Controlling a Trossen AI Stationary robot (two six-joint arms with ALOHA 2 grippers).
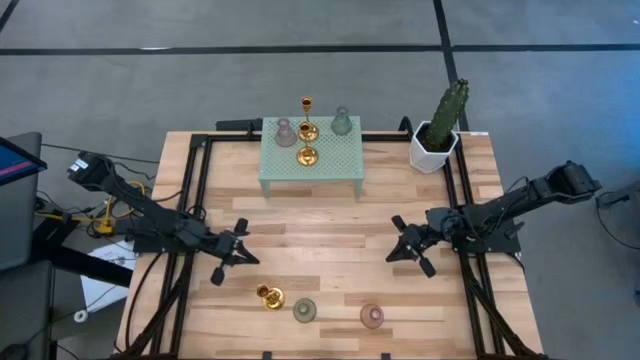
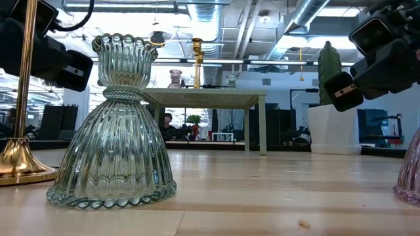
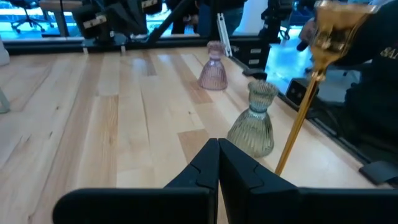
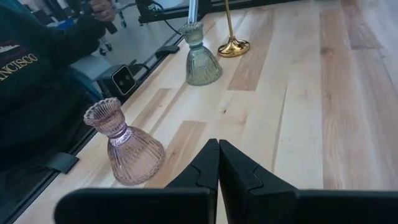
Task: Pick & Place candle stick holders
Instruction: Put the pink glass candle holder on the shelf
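**Three holders wait at the near edge, both grippers shut and empty**

Nearest me, along the table's front edge, stand a gold holder [image 1: 270, 296], a sage green glass holder [image 1: 305, 310] and a pink glass holder [image 1: 372, 316], apart from one another. I judge the ribbed glass ones rigid, slippery and breakable, best taken at the narrow neck. The gold one looks top-heavy, so I would grip its thin stem. Behind them, my left gripper [image 1: 238, 254] and right gripper [image 1: 403, 246] hover with fingers pressed together, holding nothing. Farthest back, four more holders sit on the mint stand [image 1: 338, 160]. A person's dark sleeve shows partial lettering, "NCISCO".
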